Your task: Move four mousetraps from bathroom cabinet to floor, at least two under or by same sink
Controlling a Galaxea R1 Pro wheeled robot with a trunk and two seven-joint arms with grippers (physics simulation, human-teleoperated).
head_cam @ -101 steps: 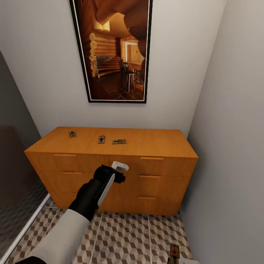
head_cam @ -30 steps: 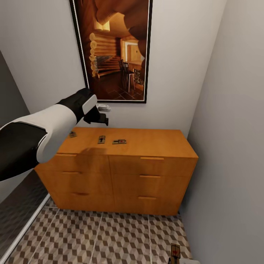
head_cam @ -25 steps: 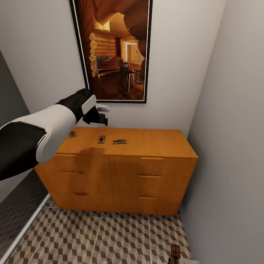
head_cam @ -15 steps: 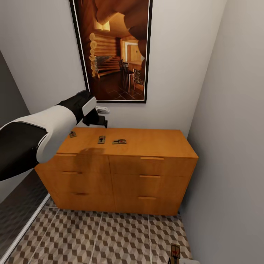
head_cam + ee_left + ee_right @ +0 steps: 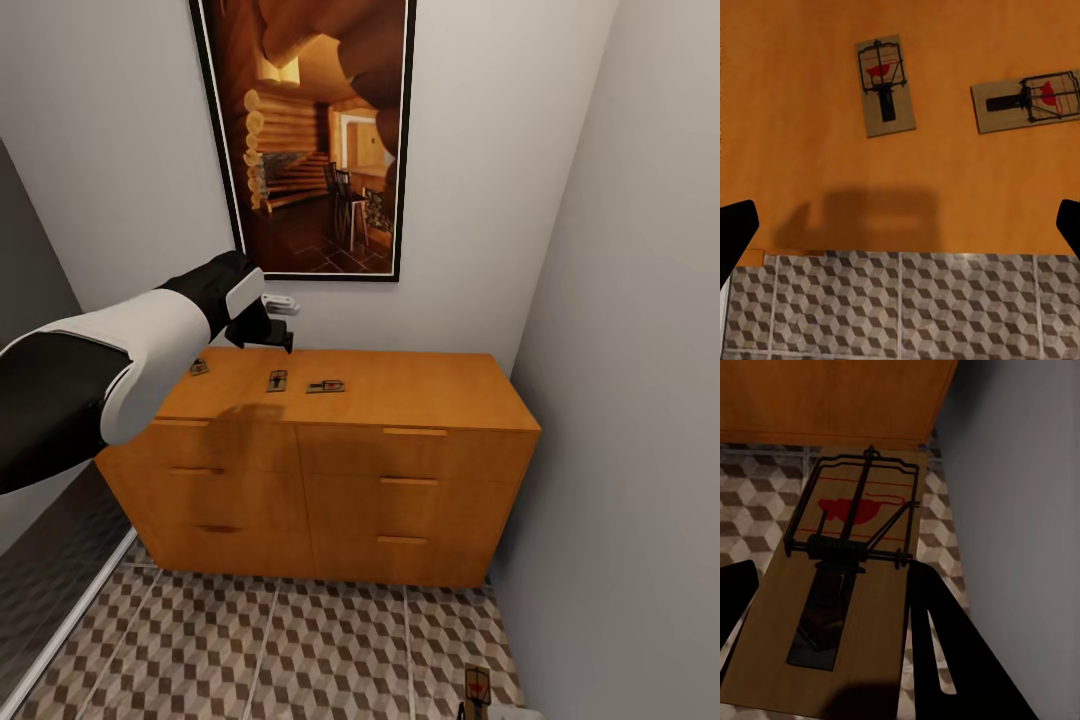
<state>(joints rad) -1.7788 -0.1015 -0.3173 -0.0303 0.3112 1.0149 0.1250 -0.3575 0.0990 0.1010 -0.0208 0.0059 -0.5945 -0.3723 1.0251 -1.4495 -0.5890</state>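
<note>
Three mousetraps (image 5: 198, 367) (image 5: 277, 380) (image 5: 326, 386) lie on the orange-brown cabinet (image 5: 420, 385) top. My left gripper (image 5: 281, 320) hovers open above the top's left half, apart from the traps. In the left wrist view, two mousetraps (image 5: 885, 86) (image 5: 1035, 101) lie beyond my open left gripper (image 5: 900, 229), with its dark fingertips (image 5: 735, 232) at the picture's edges. A fourth mousetrap (image 5: 847, 585) sits between the fingers of my right gripper (image 5: 832, 622), which is shut on it. That mousetrap (image 5: 477, 688) hangs low over the bathroom floor (image 5: 330, 650) near the right wall.
A large framed picture (image 5: 305, 140) hangs on the wall above the cabinet. Grey walls close in at the right (image 5: 640, 400) and left. The cabinet's drawer fronts (image 5: 400, 500) face me across patterned tiles.
Since 3.4 s ago my left arm has risen from in front of the drawers to above the cabinet top. Over the last second the gripper has sunk slightly. The right arm has not moved.
</note>
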